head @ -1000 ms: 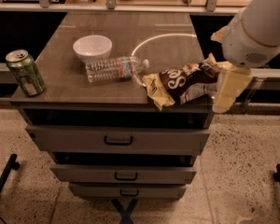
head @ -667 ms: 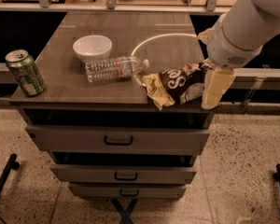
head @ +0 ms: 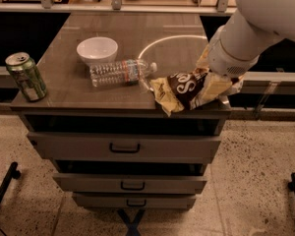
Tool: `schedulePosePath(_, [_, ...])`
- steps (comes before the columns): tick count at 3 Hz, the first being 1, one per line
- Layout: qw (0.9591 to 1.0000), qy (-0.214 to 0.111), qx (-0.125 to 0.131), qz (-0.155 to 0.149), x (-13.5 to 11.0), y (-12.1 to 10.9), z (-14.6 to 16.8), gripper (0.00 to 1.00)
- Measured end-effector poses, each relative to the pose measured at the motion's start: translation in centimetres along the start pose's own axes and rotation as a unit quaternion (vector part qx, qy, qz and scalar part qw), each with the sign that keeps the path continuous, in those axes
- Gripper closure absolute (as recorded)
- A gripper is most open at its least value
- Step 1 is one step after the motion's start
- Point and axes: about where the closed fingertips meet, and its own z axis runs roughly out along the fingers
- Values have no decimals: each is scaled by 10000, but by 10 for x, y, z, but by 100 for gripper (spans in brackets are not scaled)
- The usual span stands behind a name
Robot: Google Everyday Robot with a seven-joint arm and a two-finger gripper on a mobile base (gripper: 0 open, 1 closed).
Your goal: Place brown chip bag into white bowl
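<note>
jaws at right end; brown chip bag (head: pixel 179 86) lies crosswise.

White-lettered brown-and-yellow chip bag (head: pixel 184 87), cream jaws at its right end, white bowl (head: pixel 97 49), green can (head: pixel 26 76).

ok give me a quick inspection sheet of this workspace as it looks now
surface: brown tabletop on a drawer unit, with a ring-shaped light reflection
job's things: brown chip bag lies crumpled at the front right edge; white bowl upright at back left, looks empty
clutter: clear water bottle on its side between bowl and bag; green can upright at the left edge
grippers: claw at the bag's right end
cables: nothing seen
surroundings: drawers below, speckled floor
</note>
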Motion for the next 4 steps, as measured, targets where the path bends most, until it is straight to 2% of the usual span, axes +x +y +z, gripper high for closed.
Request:
schedulePosePath(1, [10000, 1, -5, -11, -1, 1, 0, 72])
schedulePosePath(2, [10000, 2, -7, -18, -1, 1, 0, 95])
schedulePosePath(3, [9998, 37, 131, -150, -10, -11, -8, 100])
schedulePosePath(4, [9981, 87, 545, -281, -23, -42, -24, 100])
